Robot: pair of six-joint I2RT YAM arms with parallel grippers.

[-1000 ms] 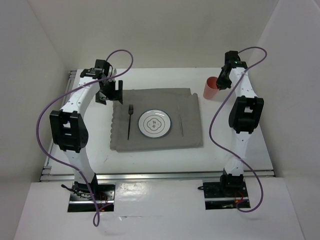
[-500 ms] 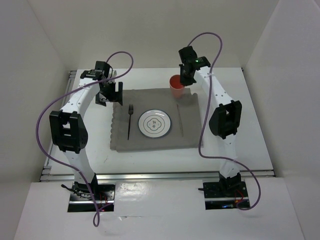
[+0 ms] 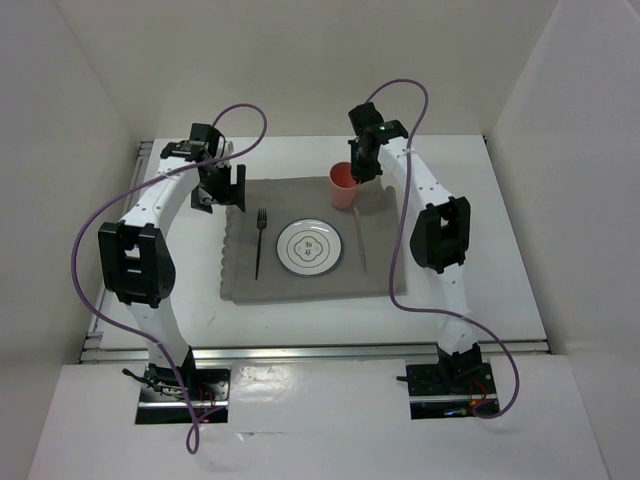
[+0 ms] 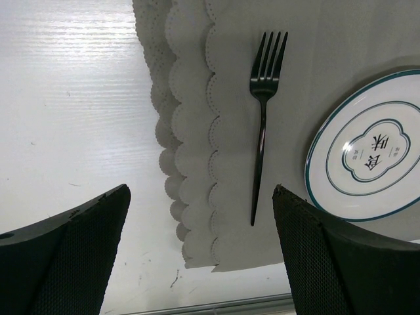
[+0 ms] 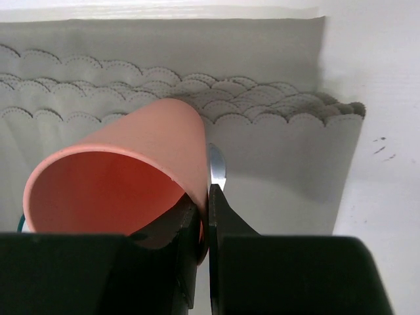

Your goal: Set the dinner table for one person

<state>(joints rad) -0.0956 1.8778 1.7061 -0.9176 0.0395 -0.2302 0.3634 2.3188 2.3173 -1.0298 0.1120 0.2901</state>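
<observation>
On the white dinner table [image 3: 480, 200] lies a grey scallop-edged mat [image 3: 300, 280] with a teal-rimmed plate [image 3: 310, 246] in its middle. A black fork [image 3: 259, 243] lies left of the plate and a knife [image 3: 361, 240] right of it. My right gripper [image 3: 360, 170] is shut on the wall of a salmon-pink cup [image 3: 343, 185], which is at the mat's back edge, above the knife. In the right wrist view one finger is inside the cup [image 5: 131, 164] and one outside. My left gripper [image 3: 215, 190] hangs open and empty over the mat's back left corner, its wrist view showing the fork [image 4: 262, 118].
Metal rails [image 3: 320, 350] run along the table's near and left edges. White walls close in the back and both sides. The knife's tip [image 5: 216, 167] shows just beyond my right gripper [image 5: 205, 210]. Bare tabletop [image 4: 72, 118] lies left of the mat.
My right arm has swung left with the cup, from the table's back right corner to the mat's back edge near the plate. The left arm has not moved.
</observation>
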